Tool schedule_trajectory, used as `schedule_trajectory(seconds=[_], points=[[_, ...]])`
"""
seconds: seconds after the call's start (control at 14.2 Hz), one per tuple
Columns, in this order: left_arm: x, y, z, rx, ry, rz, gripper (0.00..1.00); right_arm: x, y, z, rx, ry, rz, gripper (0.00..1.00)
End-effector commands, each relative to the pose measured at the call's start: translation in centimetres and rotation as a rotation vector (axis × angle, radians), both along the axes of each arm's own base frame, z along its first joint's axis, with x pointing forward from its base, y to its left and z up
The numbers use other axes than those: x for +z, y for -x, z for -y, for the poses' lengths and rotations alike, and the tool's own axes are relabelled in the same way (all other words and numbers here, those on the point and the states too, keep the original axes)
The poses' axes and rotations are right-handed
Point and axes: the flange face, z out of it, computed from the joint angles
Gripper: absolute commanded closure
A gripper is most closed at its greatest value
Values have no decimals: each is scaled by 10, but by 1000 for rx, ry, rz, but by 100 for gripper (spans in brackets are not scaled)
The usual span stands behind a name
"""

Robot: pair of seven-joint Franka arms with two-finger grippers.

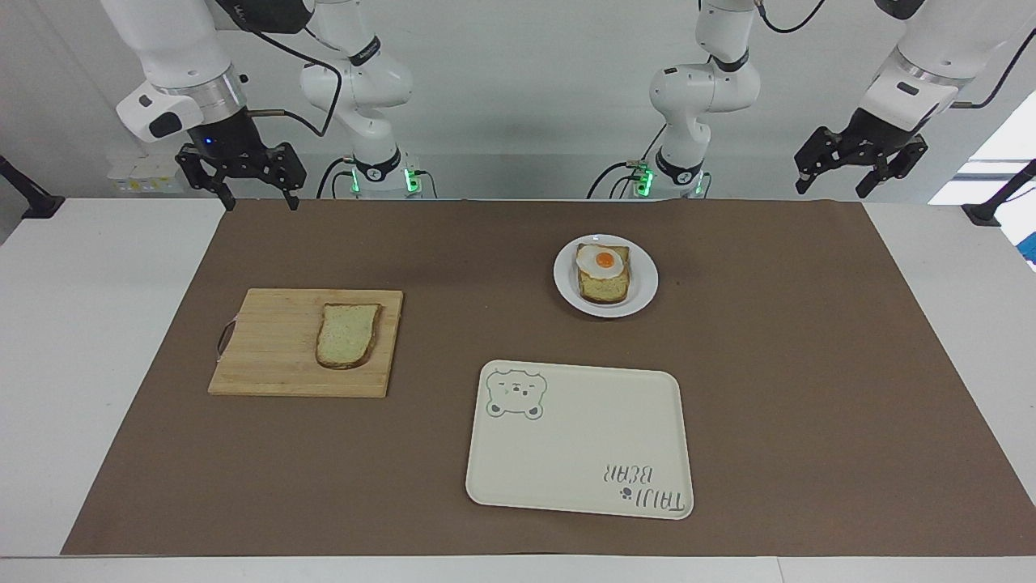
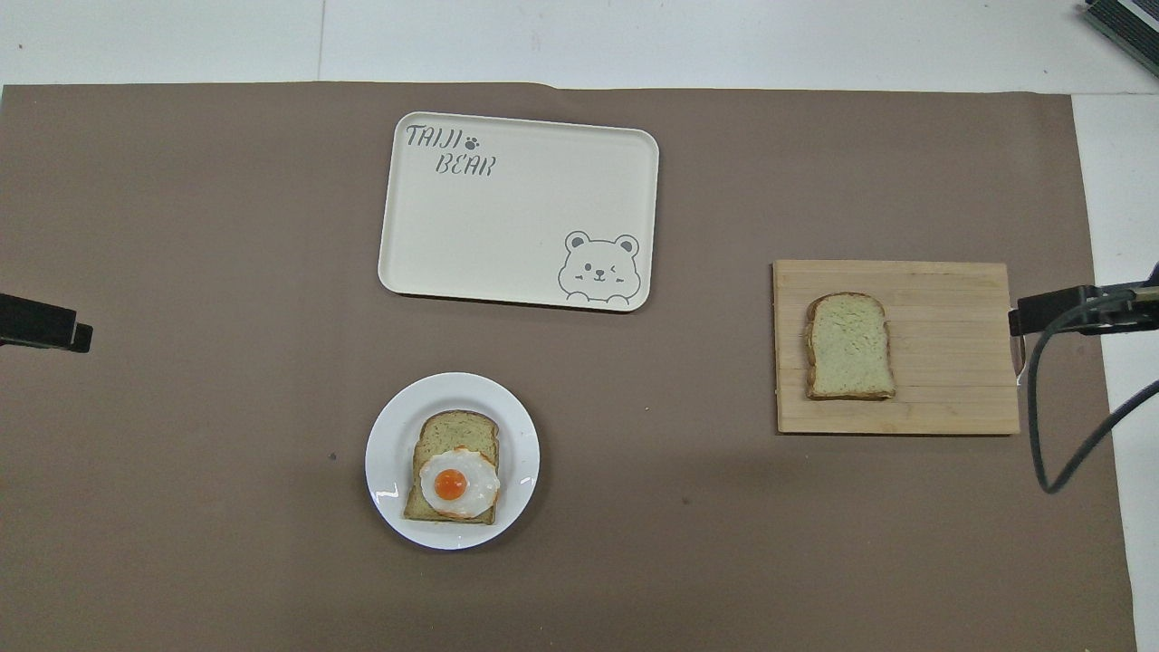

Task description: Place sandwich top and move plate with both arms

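The sandwich top, a plain tan slice with a brown crust, lies flat on a wooden cutting board toward the right arm's end of the table. The small white plate sits nearer the robots, toward the left arm's end, and carries a bread slice topped with a fried egg. My right gripper hangs open over the mat's edge by the robots, well above the board. My left gripper hangs open at the other end, holding nothing. Both grippers show in the overhead view.
A cream rectangular tray with a bear drawing lies farther from the robots than the plate. A brown mat covers the table's middle. Black clamp stands sit at both table ends, and a cable loops near the board.
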Motion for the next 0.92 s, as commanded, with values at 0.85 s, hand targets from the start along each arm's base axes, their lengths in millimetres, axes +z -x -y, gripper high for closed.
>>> schedule_trajectory(seconds=[0.85], points=[[3,9,-3,6,-10,-15,0,-2,0,8,18,13,-10,0]])
